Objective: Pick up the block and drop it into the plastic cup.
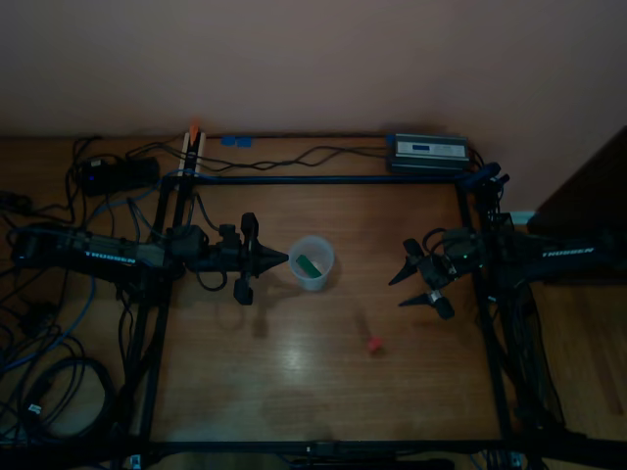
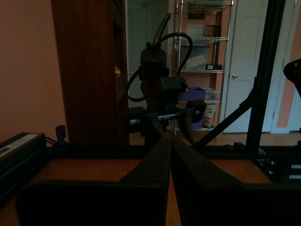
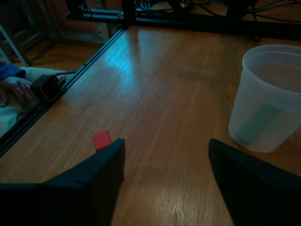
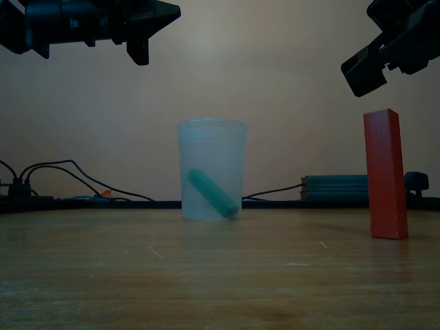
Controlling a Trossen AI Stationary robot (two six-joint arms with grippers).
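red block stands upright on end on table, nearest exterior camera, untouched, one only. right gripper hangs above and beside it, jaws spread, likely lining up for pick. plastic cup, one, mid-table, holds one green block. left gripper pinched closed, empty, parked beside cup.

In the top view, the small translucent plastic cup sits near the centre of the wooden table. A short green block lies inside it, leaning against the wall. The tiny red oblong block stands upright on the table, to the cup's lower right (well apart). The left gripper hangs just left of the cup; the right gripper sits right of the cup, above the table, with the red block nearby.
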